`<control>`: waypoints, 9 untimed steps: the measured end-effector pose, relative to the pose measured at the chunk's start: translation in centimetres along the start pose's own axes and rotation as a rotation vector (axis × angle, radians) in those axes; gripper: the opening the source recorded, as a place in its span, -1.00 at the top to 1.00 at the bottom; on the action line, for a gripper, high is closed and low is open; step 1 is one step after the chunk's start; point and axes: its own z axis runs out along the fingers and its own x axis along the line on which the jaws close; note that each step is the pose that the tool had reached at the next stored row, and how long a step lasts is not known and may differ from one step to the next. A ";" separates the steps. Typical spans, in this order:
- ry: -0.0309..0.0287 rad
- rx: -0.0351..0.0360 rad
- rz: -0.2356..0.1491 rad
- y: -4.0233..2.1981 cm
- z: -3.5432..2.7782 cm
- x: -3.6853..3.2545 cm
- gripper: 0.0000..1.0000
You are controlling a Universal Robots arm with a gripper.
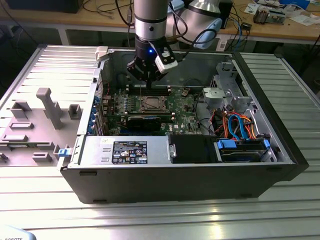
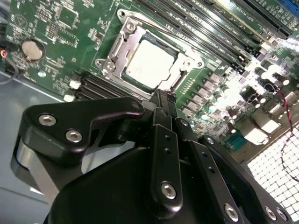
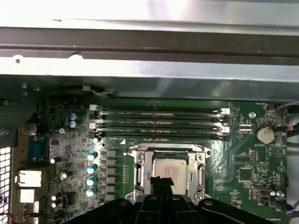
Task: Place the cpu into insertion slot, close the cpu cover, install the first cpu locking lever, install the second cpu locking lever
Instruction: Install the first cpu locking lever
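Cpu (image 1: pixel 151 104) seated in insertion slot (image 1: pixel 143 105), exterior view; my gripper (image 1: pixel 145 81) hangs just above. Second wrist view: cpu cover (image 2: pixel 115 52) down around chip, jaws pressed together, empty. First wrist view: pressure belongs on locking lever (image 3: pixel 166 145), I judge, never on chip.

Nothing legible: the black-and-white label (image 1: pixel 130 152) on the computer case (image 1: pixel 175 185) is too small to read.

We saw open air above the socket (image 1: pixel 151 104), where the pincer (image 1: pixel 145 92) hung. The back wall (image 3: pixel 149 65) of the computer case and the memory sticks (image 3: pixel 159 123) hemmed one side of it. A black card (image 1: pixel 144 121) stood near on the other, and cables (image 1: pixel 240 127) crowded the exterior view's right.
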 end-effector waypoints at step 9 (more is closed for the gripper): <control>0.0003 0.0000 -0.010 0.08 0.02 2.62 0.79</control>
